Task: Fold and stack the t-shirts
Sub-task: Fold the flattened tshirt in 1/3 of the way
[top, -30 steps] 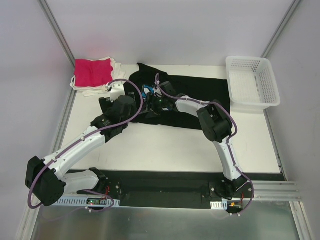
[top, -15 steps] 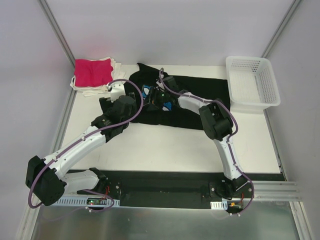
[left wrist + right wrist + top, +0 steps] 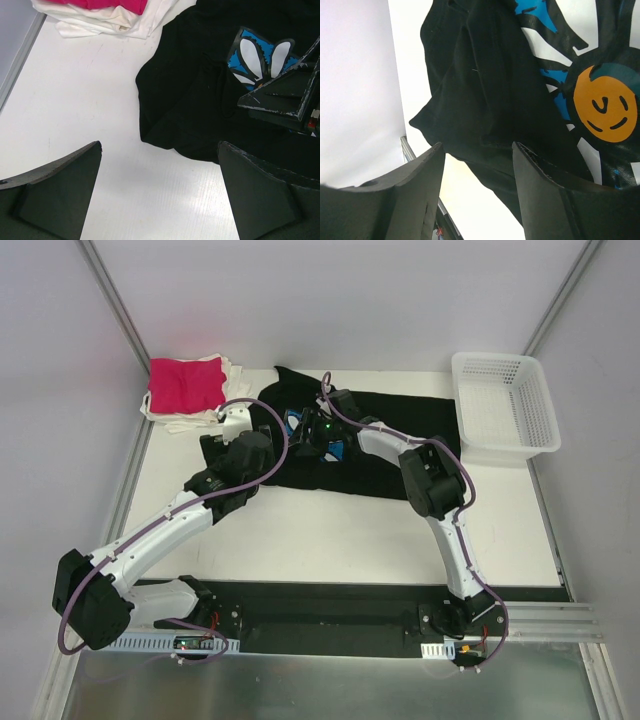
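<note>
A large black t-shirt (image 3: 400, 430) lies spread across the back of the table, its blue daisy print (image 3: 298, 421) partly showing. A magenta-pink shirt (image 3: 185, 383) sits folded on white/cream shirts (image 3: 185, 421) at the back left. My left gripper (image 3: 222, 440) is open and empty over bare table at the black shirt's left edge (image 3: 185, 100). My right gripper (image 3: 318, 430) is open just above the print. In the right wrist view, black folds (image 3: 485, 85) lie between its fingers and the orange daisy face (image 3: 600, 100) shows. The right gripper (image 3: 282, 95) also shows in the left wrist view.
A white plastic mesh basket (image 3: 505, 405) stands at the back right, touching the black shirt's right end. Metal frame posts run along the table's left and right sides. White table (image 3: 340, 540) lies between the shirt and the arm bases.
My right gripper has moved a little away over the black shirt's print. The left arm has barely moved.
</note>
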Robot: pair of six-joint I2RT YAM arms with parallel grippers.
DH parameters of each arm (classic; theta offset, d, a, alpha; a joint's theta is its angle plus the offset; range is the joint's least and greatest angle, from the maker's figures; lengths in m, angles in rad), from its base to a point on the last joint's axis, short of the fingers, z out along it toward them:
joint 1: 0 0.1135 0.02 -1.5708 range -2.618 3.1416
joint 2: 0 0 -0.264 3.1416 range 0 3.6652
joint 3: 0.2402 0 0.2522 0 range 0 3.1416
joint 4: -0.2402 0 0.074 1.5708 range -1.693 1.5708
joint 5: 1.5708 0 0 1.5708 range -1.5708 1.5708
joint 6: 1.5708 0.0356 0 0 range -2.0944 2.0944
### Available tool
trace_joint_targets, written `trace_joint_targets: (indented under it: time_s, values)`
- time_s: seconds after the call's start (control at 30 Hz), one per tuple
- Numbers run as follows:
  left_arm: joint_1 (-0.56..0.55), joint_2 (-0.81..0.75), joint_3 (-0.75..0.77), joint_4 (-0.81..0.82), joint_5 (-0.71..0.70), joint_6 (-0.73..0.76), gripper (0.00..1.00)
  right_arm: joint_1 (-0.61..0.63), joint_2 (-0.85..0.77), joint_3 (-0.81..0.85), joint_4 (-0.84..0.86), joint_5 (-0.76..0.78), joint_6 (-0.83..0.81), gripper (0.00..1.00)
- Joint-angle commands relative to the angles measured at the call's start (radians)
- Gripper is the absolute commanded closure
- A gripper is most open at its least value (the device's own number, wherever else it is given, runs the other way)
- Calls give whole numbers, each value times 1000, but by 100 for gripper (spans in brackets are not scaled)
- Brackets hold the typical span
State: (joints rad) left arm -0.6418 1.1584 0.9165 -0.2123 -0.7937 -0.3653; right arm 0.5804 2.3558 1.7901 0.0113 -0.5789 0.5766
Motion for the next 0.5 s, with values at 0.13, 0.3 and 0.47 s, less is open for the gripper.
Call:
trace_joint_targets:
  time_s: [0.13, 0.3, 0.47]
  values:
    - [-7, 0, -5, 28, -9, 14, 1, 3, 3, -8, 21, 11, 12, 41]
    - [-7, 6, 2, 28, -1, 34, 1, 2, 2, -32, 36, 16, 17, 43]
    - [-9, 6, 5, 28, -4, 39, 1, 2, 2, -58, 50, 22, 28, 45]
